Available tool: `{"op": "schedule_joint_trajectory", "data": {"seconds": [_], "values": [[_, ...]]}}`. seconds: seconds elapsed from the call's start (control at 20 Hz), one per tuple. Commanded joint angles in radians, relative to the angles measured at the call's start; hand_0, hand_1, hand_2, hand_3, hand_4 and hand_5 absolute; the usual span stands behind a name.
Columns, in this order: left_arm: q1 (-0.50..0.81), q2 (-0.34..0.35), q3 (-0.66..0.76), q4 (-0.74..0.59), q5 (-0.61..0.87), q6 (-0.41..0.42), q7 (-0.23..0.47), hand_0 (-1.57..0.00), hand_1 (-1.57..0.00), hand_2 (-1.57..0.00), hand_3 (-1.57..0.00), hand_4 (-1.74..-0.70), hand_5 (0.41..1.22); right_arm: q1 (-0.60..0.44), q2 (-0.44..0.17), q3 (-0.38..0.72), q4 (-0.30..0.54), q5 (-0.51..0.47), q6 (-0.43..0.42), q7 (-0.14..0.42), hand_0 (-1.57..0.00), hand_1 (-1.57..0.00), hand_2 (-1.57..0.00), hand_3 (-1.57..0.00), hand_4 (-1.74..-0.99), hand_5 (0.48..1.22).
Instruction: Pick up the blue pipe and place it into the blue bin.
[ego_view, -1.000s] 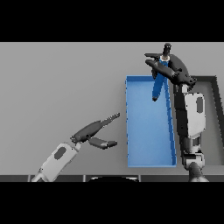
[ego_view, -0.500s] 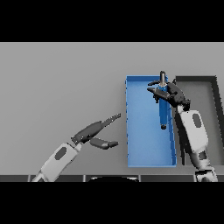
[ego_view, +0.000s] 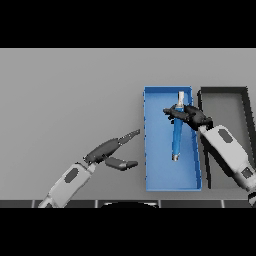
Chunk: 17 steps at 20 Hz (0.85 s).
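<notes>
Your right hand (ego_view: 189, 115) is reaching in from the lower right, fingers curling forward, your left hand (ego_view: 111, 151) is hovering low left, fingers straight, thumb spread.

free: table (ego_view: 65, 90) left of blue bin (ego_view: 148, 150) | obstacles: bin walls; dark bin (ego_view: 245, 107) just right

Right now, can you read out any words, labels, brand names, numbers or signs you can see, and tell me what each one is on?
None can be read: no writing, label, number or sign shows anywhere.
Blue pipe: plain, no markings visible.
Blue bin: plain walls and floor.
Dark bin beside it: plain.
Table: plain grey.
Left hand and right hand: dark, no lettering seen.
</notes>
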Motion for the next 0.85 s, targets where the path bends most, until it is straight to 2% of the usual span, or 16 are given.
{"op": "schedule_joint_trajectory", "data": {"seconds": [0.0, 0.25, 0.35, 0.6, 0.8], "values": [[0.012, 0.008, 0.002, -0.011, 0.004, 0.001, -0.004, 0.00, 0.00, 0.00, 0.00, -0.83, 0.477, -0.012, -0.009, 0.020, -0.001, 0.029, 0.007, 0.001, -0.25, -0.23, -0.22, -0.13, -1.204, 1.002], [0.013, 0.018, 0.011, -0.018, 0.015, -0.004, -0.012, 0.00, 0.00, 0.00, 0.00, -0.83, 0.471, -0.015, -0.027, 0.059, -0.030, 0.064, 0.011, 0.007, -0.10, -0.08, -0.07, -0.04, -1.188, 0.861], [0.004, 0.017, 0.009, 0.000, 0.004, -0.007, -0.013, 0.00, 0.00, 0.00, 0.00, -0.83, 0.471, -0.021, -0.009, 0.063, -0.018, 0.071, -0.010, 0.006, -0.06, -0.05, -0.05, -0.03, -1.188, 0.818], [0.003, 0.011, 0.004, -0.008, 0.002, -0.002, -0.004, 0.00, 0.00, 0.00, 0.00, -0.83, 0.471, -0.015, -0.021, 0.065, -0.019, 0.082, 0.003, -0.015, -0.02, -0.01, -0.01, -0.01, -1.186, 0.774], [-0.006, 0.000, 0.006, 0.032, -0.009, 0.001, -0.016, 0.00, 0.00, 0.00, 0.00, -0.83, 0.474, -0.020, -0.017, 0.068, -0.018, 0.085, 0.008, -0.016, -0.02, -0.01, -0.01, -0.01, -1.186, 0.769]]}}
